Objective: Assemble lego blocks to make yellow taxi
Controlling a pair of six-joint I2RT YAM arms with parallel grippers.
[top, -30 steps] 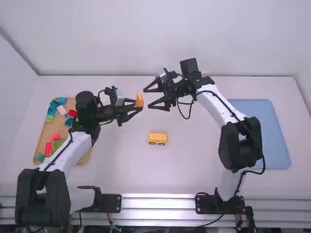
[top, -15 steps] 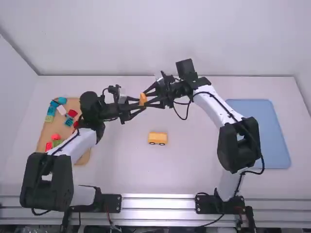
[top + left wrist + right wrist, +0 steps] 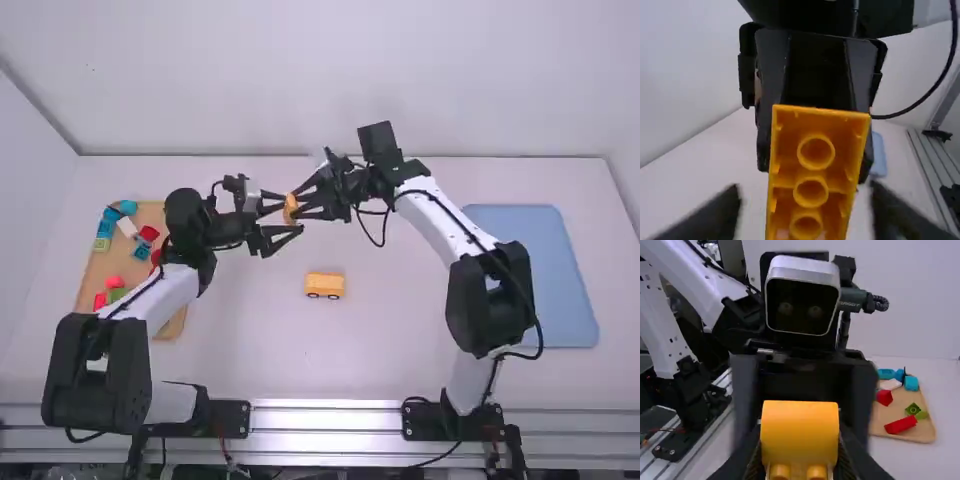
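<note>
Orange block sits in my right gripper in the high view, above the table. The open fingers of my left gripper straddle it. A second ago the left one held the block and the right stood wide open, apart from it; now the hold has swapped. My left arm and right arm reach forward and bend inward, so the grippers face each other. The toy vehicle rests on the table, nearer the bases, wheels showing.

In the left wrist view, I see my left fingers as dark blurs, spread wide with the block between them, its hollow underside and round tubes showing.

In the right wrist view, my right fingers close on the block's sides; the wooden tray of loose bricks lies beyond.
</note>
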